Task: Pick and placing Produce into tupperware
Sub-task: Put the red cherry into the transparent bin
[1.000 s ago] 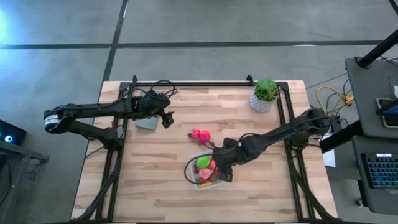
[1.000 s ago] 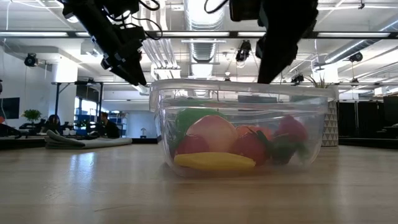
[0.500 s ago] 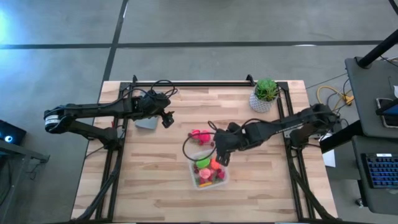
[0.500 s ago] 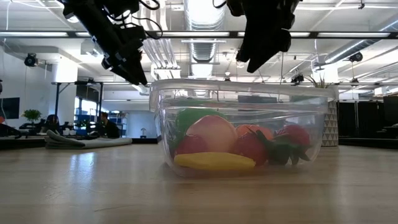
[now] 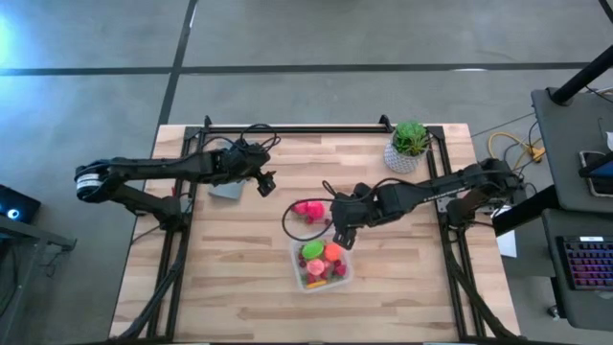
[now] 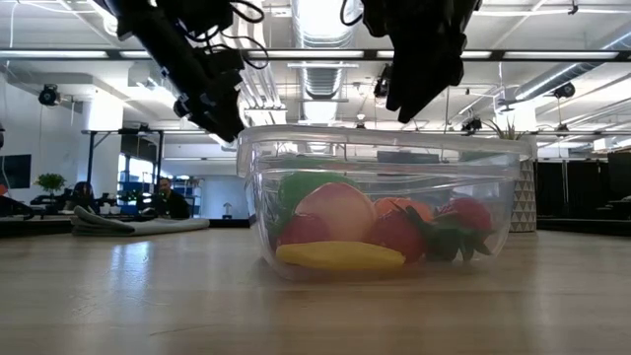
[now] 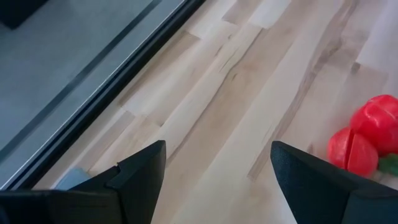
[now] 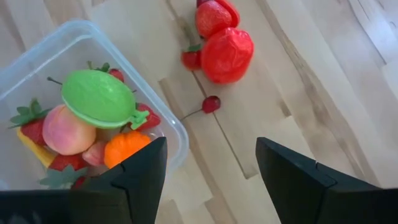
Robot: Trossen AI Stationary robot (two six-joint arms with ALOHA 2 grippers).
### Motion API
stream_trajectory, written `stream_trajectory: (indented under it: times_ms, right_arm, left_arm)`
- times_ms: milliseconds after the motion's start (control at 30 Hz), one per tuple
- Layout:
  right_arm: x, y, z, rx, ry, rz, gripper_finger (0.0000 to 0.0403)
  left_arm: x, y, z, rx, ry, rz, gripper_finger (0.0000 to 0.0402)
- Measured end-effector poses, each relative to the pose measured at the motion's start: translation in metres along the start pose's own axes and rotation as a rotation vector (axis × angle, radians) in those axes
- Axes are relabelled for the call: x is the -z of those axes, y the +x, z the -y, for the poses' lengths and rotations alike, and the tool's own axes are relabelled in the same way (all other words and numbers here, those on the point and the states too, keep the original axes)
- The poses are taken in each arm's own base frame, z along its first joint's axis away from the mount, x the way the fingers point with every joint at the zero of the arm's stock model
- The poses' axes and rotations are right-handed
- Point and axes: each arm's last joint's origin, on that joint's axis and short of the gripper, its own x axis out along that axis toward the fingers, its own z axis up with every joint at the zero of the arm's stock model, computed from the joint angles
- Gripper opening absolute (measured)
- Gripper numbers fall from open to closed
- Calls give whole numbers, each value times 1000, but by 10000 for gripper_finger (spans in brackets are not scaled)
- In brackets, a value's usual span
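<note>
We see the tupperware [image 5: 322, 265] near the table's [image 5: 239, 297] middle, holding produce [image 8: 99, 99] (its long axis unclear). Red pieces [image 8: 226, 53] lie just beyond it. The right gripper [image 5: 343, 233] hovers open, empty; the left gripper [image 5: 265, 184] likewise, well apart.

A grey concrete floor [image 5: 316, 38] surrounds the wooden table [image 5: 239, 287], beneath ceiling strip lights [image 6: 552, 54] and ducts.
</note>
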Motion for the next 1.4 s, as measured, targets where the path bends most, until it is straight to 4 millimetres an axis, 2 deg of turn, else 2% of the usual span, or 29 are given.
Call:
stream_trajectory:
  times_ms: [167, 400, 467, 533, 600, 633, 733, 800, 867, 967, 1133, 1267, 1400]
  right_arm:
    - [2, 0, 1, 10, -4, -15, 239]
    - [6, 0, 3, 33, 20, -41, 238]
    - [7, -1, 4, 40, 37, -50, 238]
    - [9, -2, 6, 53, 62, -67, 239]
    - [11, -2, 7, 64, 80, -79, 239]
    - [11, -2, 7, 65, 85, -80, 239]
    - [11, 4, 8, 54, 100, -88, 238]
    - [8, 10, 12, -1, 131, -111, 238]
    - [3, 19, 17, -37, 166, -135, 238]
    - [-6, 32, 30, -33, 220, -143, 237]
    - [-19, 51, 56, -21, 360, -186, 237]
    - [-24, 66, 68, -36, 415, -240, 237]
    - [-26, 80, 66, -85, 473, -303, 233]
  left_arm:
    - [-2, 18, 7, 2, -5, 12, 274]
    - [-7, 54, 22, 15, -33, 86, 274]
    - [-10, 65, 28, 43, -113, 124, 274]
    - [-13, 66, 33, 152, -222, 29, 274]
    - [-25, 61, 33, 243, -216, -2, 274]
    - [-32, 57, 32, 262, -144, 12, 274]
    - [-35, 42, 21, 217, -97, -40, 274]
    - [-38, 25, 16, 215, -73, -39, 274]
    - [-38, -3, 9, 239, -16, -11, 274]
    - [-31, -40, -1, 266, -3, 48, 274]
    - [-8, -86, -20, 300, -64, 183, 274]
    - [16, -102, -32, 303, -111, 239, 274]
    - [39, -105, -38, 309, -122, 266, 274]
